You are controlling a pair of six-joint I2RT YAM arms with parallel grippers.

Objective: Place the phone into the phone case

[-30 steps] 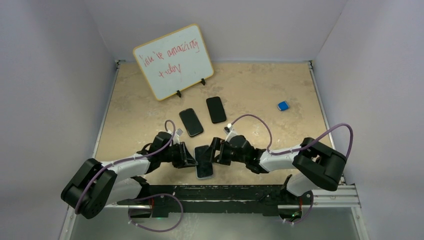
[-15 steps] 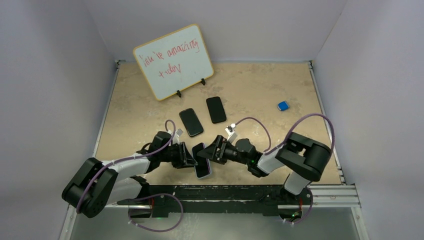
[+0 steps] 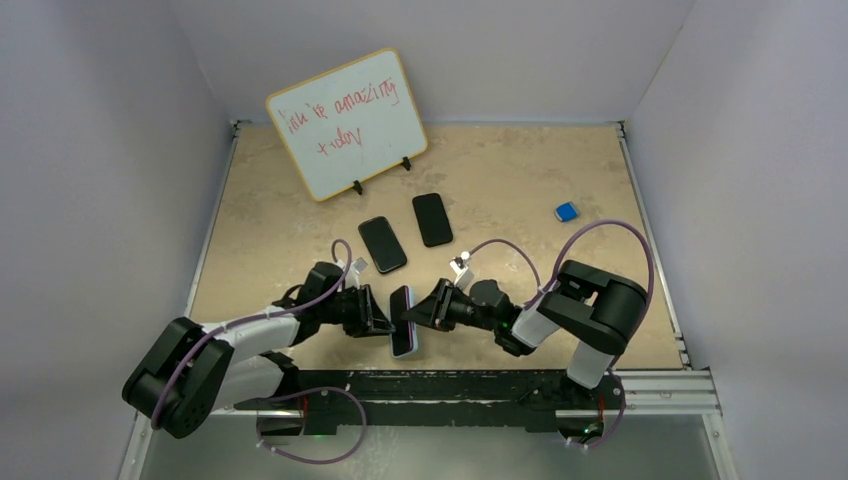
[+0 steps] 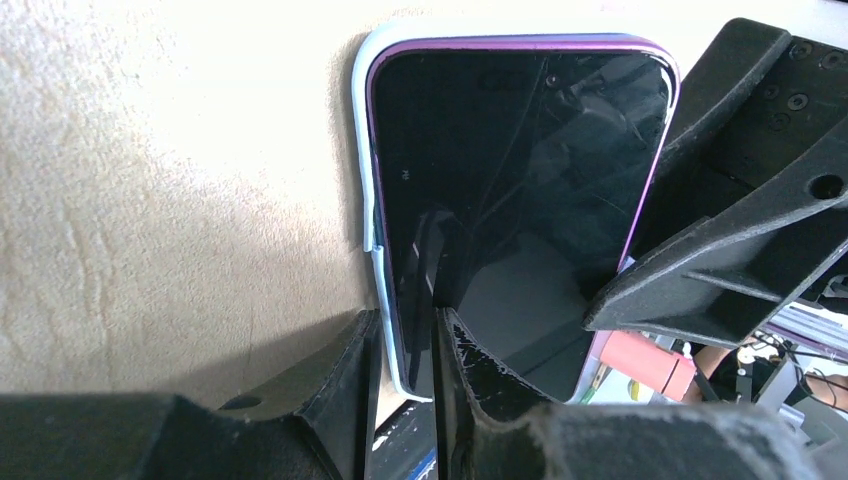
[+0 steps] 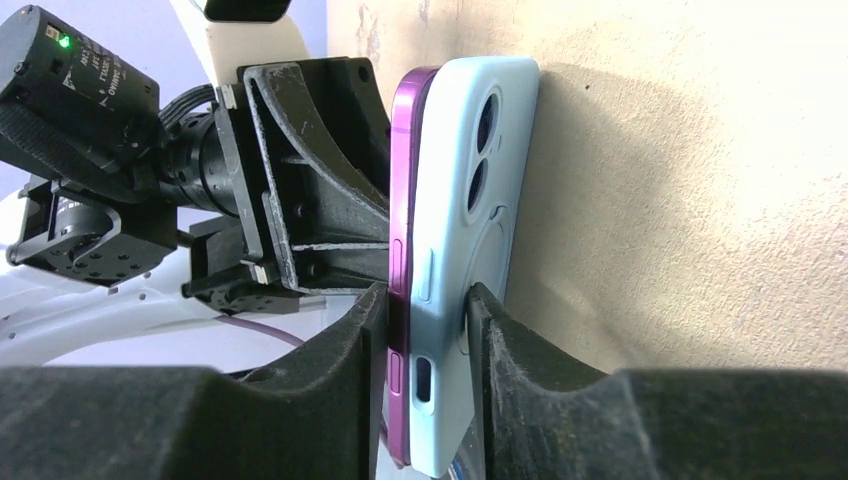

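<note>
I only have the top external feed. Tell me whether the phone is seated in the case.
Observer: Not fully, it seems. In the right wrist view the purple phone lies against the light blue case, but its side band with the buttons shows outside the case wall.
Operator: Report the right end effector's grip.
Observer: The right end effector pinches phone and case together, one finger on the screen side and one on the case back.
Operator: Now the left one.
Observer: In the left wrist view the left end effector is closed over the near edge, where the case rim wraps the dark screen.
</note>
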